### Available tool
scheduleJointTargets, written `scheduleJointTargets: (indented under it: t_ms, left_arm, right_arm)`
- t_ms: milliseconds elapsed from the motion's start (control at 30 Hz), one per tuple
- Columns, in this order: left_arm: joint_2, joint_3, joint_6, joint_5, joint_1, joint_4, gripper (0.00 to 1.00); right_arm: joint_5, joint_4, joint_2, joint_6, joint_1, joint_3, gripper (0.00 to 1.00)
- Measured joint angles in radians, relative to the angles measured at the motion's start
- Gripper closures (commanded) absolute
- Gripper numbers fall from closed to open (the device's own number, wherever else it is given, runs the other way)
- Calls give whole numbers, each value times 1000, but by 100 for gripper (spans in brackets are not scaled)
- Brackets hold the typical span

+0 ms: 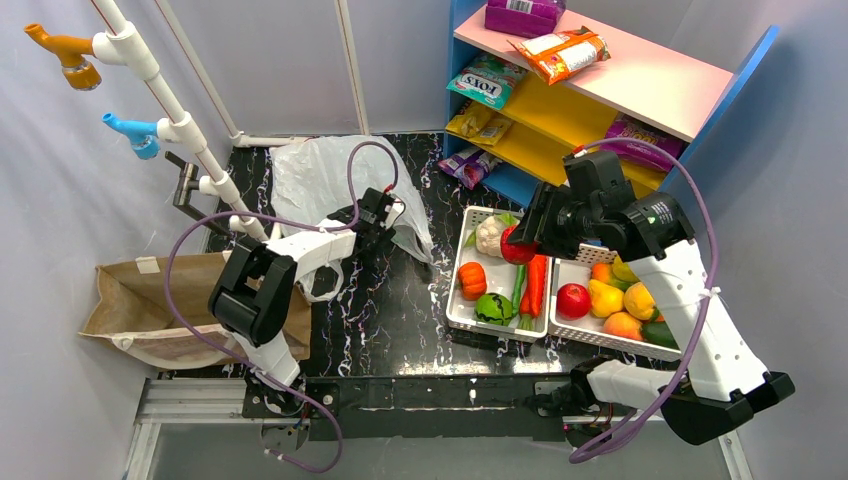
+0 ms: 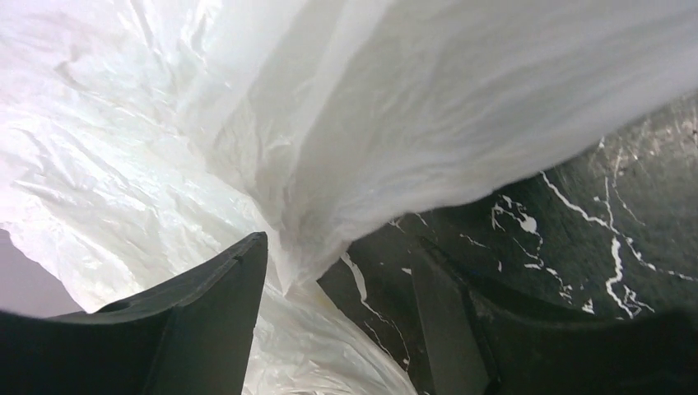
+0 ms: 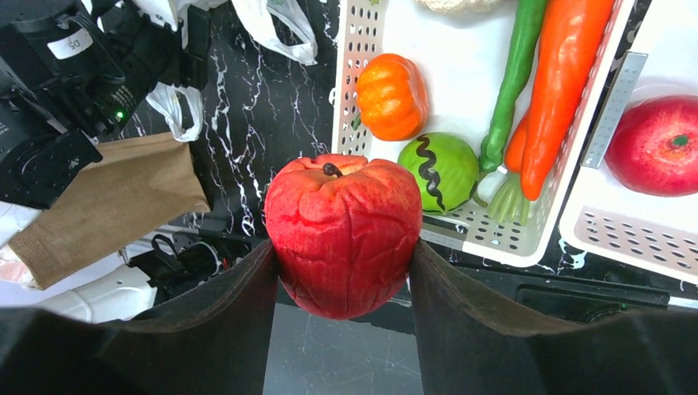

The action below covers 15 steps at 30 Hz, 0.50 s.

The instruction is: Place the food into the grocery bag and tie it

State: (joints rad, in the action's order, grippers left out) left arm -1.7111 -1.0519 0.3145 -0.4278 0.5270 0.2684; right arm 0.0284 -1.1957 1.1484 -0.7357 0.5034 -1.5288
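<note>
Noting geometry first. K: which way does the grocery bag (image 1: 310,170) lie from the loaded hand?

M: To the robot's left and a little farther back. The right gripper (image 1: 519,243) hangs over the far half of the white basket (image 1: 455,305). A strip of black marbled table (image 1: 400,310) separates the basket from the bag, but they are close together.

K: Jaws, right side?

M: Clamped on the red apple (image 3: 344,222), one finger on each flank, stem end pointing away from the wrist camera. It is roundish, so there is no long axis to line up. It touches none of the other food in the basket.

K: Which arm is nearer the bag?

M: The left, plainly. The left gripper (image 2: 342,247) is at the bag's near edge, between its two handles. Its fingers (image 2: 222,304) stand apart, with a fold of white film lying between them, close against one finger. The other finger has only table beside it, so the film is not pinched from both sides.

K: Judgement?

M: The transfer turns on a leftward carry to the bag's mouth. I cannot tell from any view how wide that mouth stands. Likely the left hand must grip and lift the film first.
</note>
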Motion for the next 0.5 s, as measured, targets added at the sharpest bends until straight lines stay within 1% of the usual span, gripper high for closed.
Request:
scheduleJointTargets:
  t_ms: [200,433,467,500]
  left_arm:
    - [-13,0,5,-50,0,-69,43]
    - [-49,-4,0,-105,0,-111,51]
    - [-56,-4,0,-113,0,-115,54]
    - [-60,-4,0,-118,0,-119,62]
  right_arm:
    - [0,-19,5,6,0,-7,65]
    - [-2,-36,6,6,0,-35,65]
    - [-3,-36,6,6,0,-40,65]
    - [-3,-36,7,6,0,-46,65]
